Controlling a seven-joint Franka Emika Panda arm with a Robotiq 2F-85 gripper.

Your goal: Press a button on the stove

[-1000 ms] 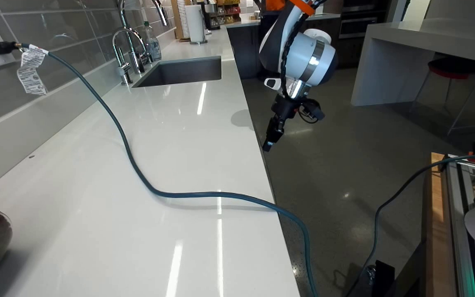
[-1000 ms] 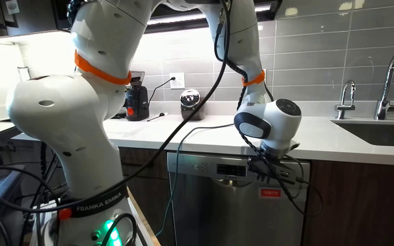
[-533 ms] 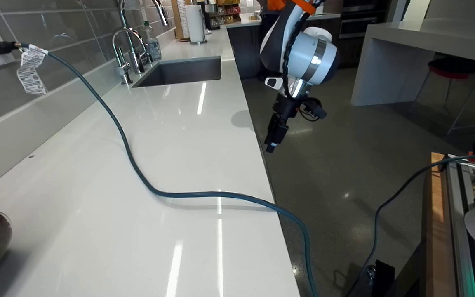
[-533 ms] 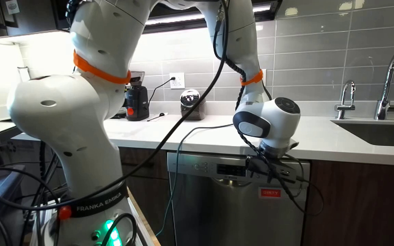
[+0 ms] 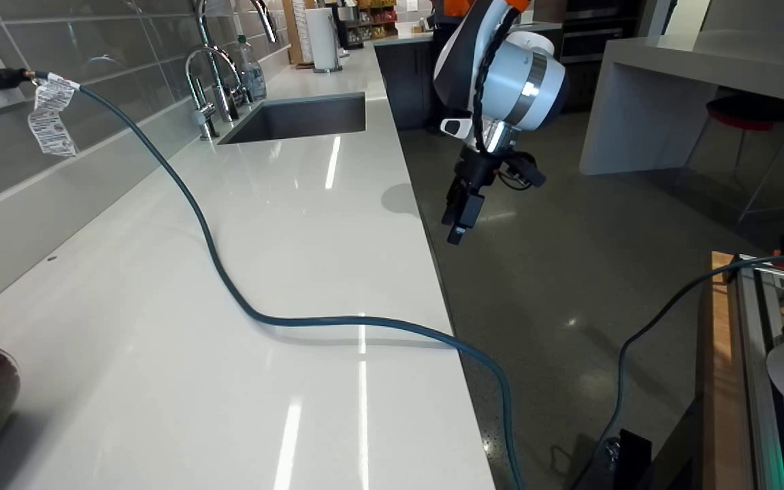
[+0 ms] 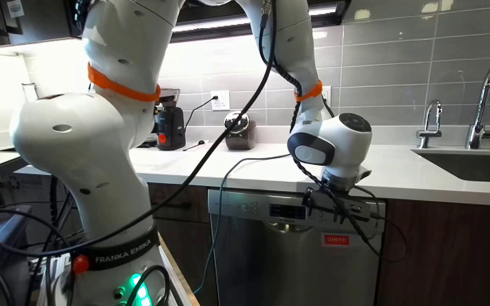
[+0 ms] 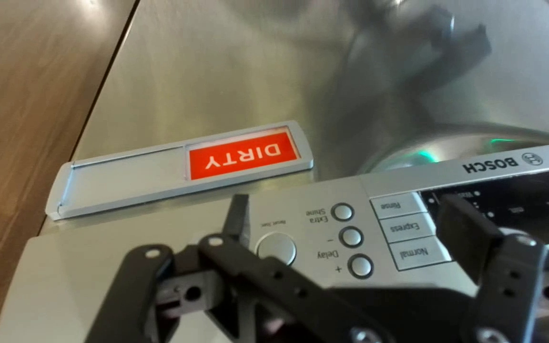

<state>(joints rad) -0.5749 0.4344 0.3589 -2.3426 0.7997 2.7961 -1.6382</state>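
No stove can be made out; the appliance in front of me is a steel Bosch dishwasher (image 6: 287,259). Its control panel, upside down in the wrist view, carries small round buttons (image 7: 351,237), a larger round button (image 7: 277,247) partly covered by a finger, and rectangular program buttons (image 7: 405,226) beside a dark display (image 7: 532,205). My gripper (image 7: 348,212) stands open before this panel, its fingers spread wide with nothing between them. In an exterior view the gripper (image 5: 455,230) hangs just outside the counter's edge. Whether a fingertip touches the panel cannot be told.
A "DIRTY" sign (image 7: 246,155) sticks to the dishwasher door. Above runs the white countertop (image 5: 337,272) with a blue-green cable (image 5: 358,321) drooping over its edge. A sink (image 5: 303,117), a jar (image 6: 241,138) and a coffee grinder (image 6: 171,127) are farther off.
The gripper's fingers have spread from nearly together to wide apart. The wrist has risen slightly and drawn a little away from the counter.
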